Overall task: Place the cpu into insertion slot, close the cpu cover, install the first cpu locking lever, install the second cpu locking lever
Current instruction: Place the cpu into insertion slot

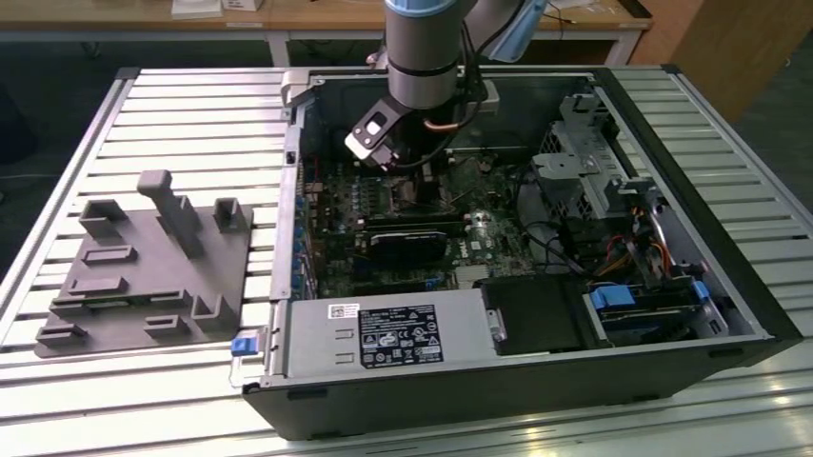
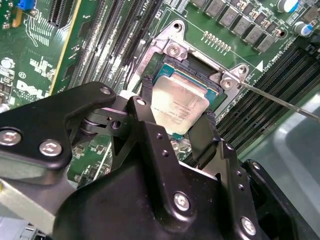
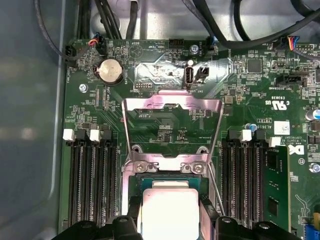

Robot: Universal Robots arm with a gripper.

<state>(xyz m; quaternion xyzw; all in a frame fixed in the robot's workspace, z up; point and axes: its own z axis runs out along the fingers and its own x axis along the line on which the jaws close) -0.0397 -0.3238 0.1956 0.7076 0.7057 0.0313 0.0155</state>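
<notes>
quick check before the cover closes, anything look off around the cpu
Nothing looks damaged. The cpu sits square over the insertion slot, at the gripper; the cpu cover is swung open and a thin lever sticks out unlatched.

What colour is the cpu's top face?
The cpu is dull silver-grey metal on top, with faint print; it shows best in the second wrist view.

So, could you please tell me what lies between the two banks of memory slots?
The insertion slot with the cpu in it lies between the memory slots, as both wrist views show; the cpu cover stands open.
</notes>
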